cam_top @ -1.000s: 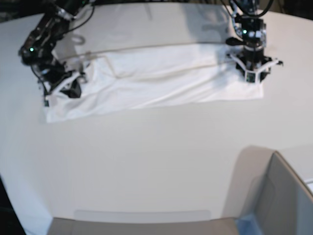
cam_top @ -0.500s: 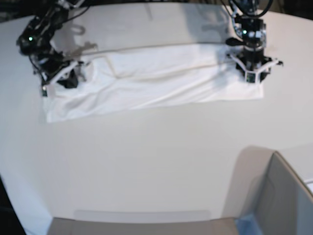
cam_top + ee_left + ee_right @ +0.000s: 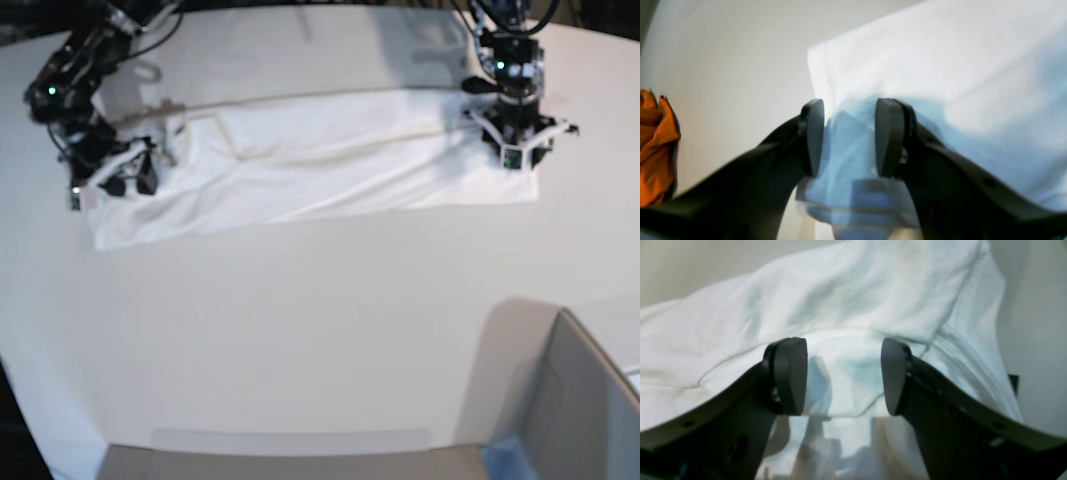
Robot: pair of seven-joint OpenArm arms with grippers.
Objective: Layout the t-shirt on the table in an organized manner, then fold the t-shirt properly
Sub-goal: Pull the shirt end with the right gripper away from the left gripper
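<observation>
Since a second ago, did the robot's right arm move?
Yes. The right gripper has slid outward, toward the base view's left, still over the t-shirt's end, its fingers now open.

A plain white tabletop (image 3: 320,330) with a curved edge carries a white t-shirt (image 3: 320,165) lying folded into a long band, stretched between the left hand (image 3: 517,152) and the right hand (image 3: 108,178)

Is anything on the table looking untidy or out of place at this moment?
Yes. The t-shirt lies in a long folded band on the table, but it is wrinkled, and its near edge slants, lowest under the right hand. An orange cloth lies beside it.
</observation>
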